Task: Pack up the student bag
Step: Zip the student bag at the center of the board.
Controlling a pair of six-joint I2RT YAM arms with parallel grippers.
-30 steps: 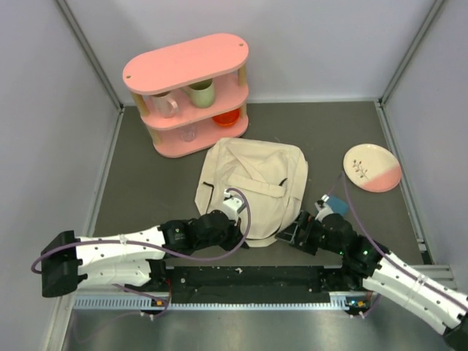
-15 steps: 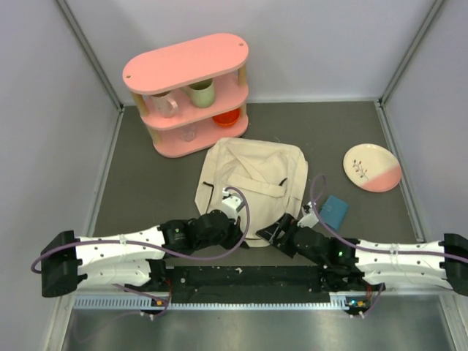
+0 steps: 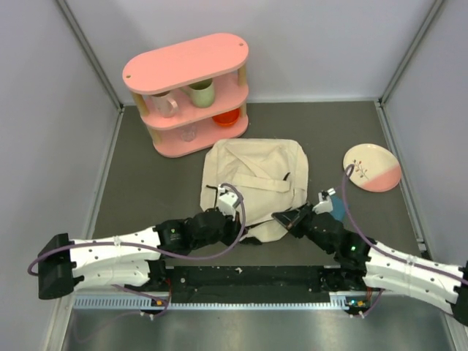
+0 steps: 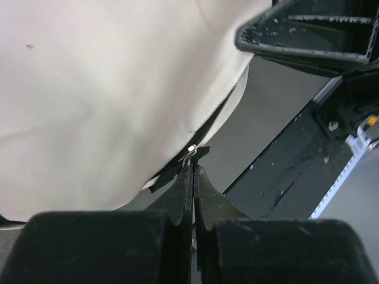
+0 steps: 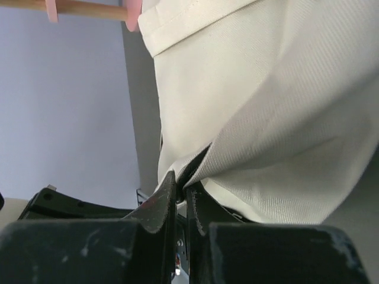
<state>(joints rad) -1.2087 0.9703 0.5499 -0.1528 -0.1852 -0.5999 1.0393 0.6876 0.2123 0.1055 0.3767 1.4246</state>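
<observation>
The cream student bag [image 3: 256,179] lies flat in the middle of the table, straps up. My left gripper [image 3: 244,232] sits at its near edge, shut on the dark zipper pull [image 4: 188,158] that hangs from a small metal ring. In the left wrist view the left gripper [image 4: 192,168] pinches that pull just below the cream fabric [image 4: 100,89]. At the bag's near right corner, my right gripper [image 3: 281,216] is shut on the bag's edge. The right wrist view shows the right gripper [image 5: 182,189] clamping a fold of fabric [image 5: 278,100] beside the dark zipper line.
A pink two-level shelf [image 3: 186,69] with mugs and an orange bowl stands at the back left. A pink-and-cream plate [image 3: 371,167] lies at the right. A blue object [image 3: 338,208] is partly hidden behind my right arm. The black base rail [image 3: 248,278] runs along the near edge.
My right gripper has swung in to the bag's near right corner and gone from open to shut on its edge. The bag shifted slightly right. The left gripper kept its hold.
</observation>
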